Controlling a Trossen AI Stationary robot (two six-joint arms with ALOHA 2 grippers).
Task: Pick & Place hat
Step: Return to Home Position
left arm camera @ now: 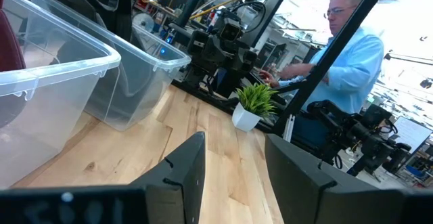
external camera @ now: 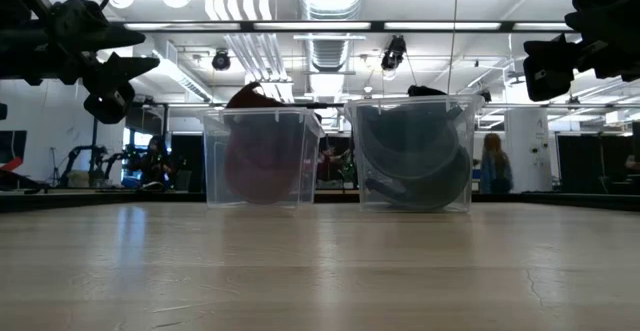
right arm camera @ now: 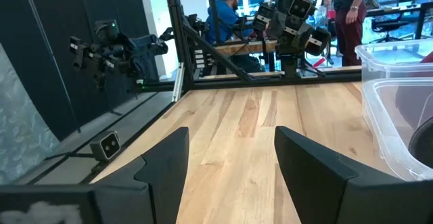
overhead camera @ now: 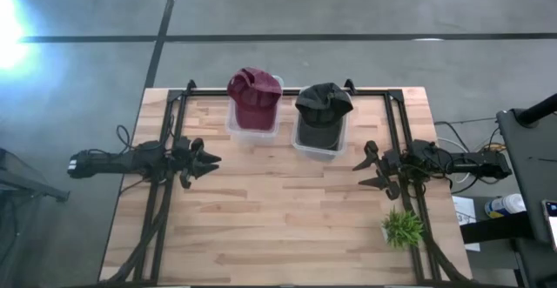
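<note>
A maroon cap [overhead camera: 254, 95] rests in a clear plastic bin [overhead camera: 252, 124] at the table's far side; beside it a dark grey cap [overhead camera: 323, 105] rests in a second clear bin [overhead camera: 318, 142]. In the low view the maroon cap [external camera: 258, 156] and grey cap [external camera: 415, 156] show through the bin walls. My left gripper [overhead camera: 209, 159] hovers open near the table's left side, raised above the wood. My right gripper [overhead camera: 361, 173] hovers open near the right side, also raised. Both point toward the table's middle and hold nothing.
A small potted green plant [overhead camera: 401, 228] stands near the table's right near corner. Bare wood [overhead camera: 278, 210] lies between the two grippers and toward the near edge. A person in a light blue shirt [left arm camera: 352, 61] is beyond the table.
</note>
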